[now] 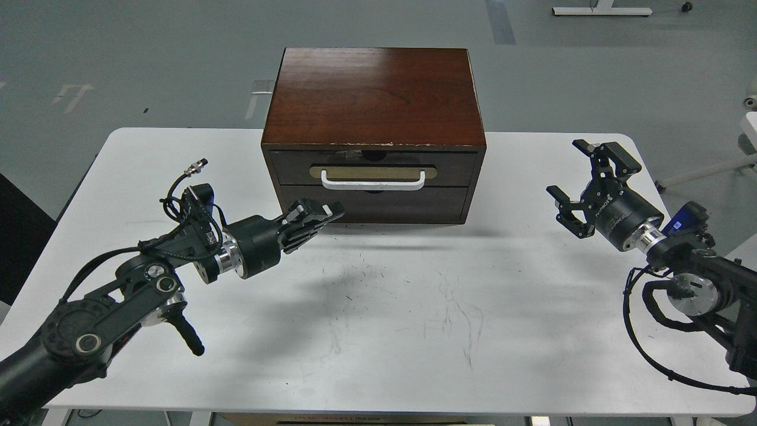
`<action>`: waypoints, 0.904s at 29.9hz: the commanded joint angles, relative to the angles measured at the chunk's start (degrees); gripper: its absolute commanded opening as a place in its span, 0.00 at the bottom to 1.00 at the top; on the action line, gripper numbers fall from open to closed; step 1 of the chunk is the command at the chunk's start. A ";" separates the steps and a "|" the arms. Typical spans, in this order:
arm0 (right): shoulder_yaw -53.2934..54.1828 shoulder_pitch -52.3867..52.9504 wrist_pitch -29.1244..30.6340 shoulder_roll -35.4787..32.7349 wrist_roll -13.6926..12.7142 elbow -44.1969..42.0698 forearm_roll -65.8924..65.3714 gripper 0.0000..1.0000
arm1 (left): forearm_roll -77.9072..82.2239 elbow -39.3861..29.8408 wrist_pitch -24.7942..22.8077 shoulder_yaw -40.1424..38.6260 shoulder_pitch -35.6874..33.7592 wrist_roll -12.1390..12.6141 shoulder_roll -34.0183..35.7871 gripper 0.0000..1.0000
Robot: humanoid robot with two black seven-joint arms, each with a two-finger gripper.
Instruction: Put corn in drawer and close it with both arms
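The drawer [374, 166] sits pushed in, its dark front level with the cabinet [372, 94] face, white bar handle [372, 181] on a tan plate. The corn is out of view. My left gripper [320, 211] is just in front of the cabinet's lower left corner, a little off the plain lower panel [390, 204], fingers together and holding nothing. My right gripper [565, 167] is open and empty above the table, well right of the cabinet.
The white table [384, 307] carries the cabinet at its back middle. The table's edges lie close behind the left arm and beyond the right arm. Grey floor lies behind it.
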 commanded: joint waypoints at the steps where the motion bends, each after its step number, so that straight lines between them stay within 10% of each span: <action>1: 0.07 0.00 0.00 0.01 0.00 -0.09 0.00 1.00 | -2.00 -3.84 -2.06 -1.37 0.75 -3.10 2.34 0.02; 4: 0.33 0.09 -0.08 0.01 0.00 -0.18 0.00 1.00 | -10.59 -5.25 -2.15 -3.64 0.84 -6.88 4.28 0.65; 8: 0.51 0.09 -0.17 0.01 0.00 -0.18 0.00 1.00 | -18.44 -5.52 -1.98 -6.72 0.84 -7.24 6.04 0.98; 27: 3.06 -0.08 -4.22 4.05 0.00 -1.41 0.17 1.00 | -34.36 6.69 5.24 -18.68 13.14 -6.54 5.25 0.99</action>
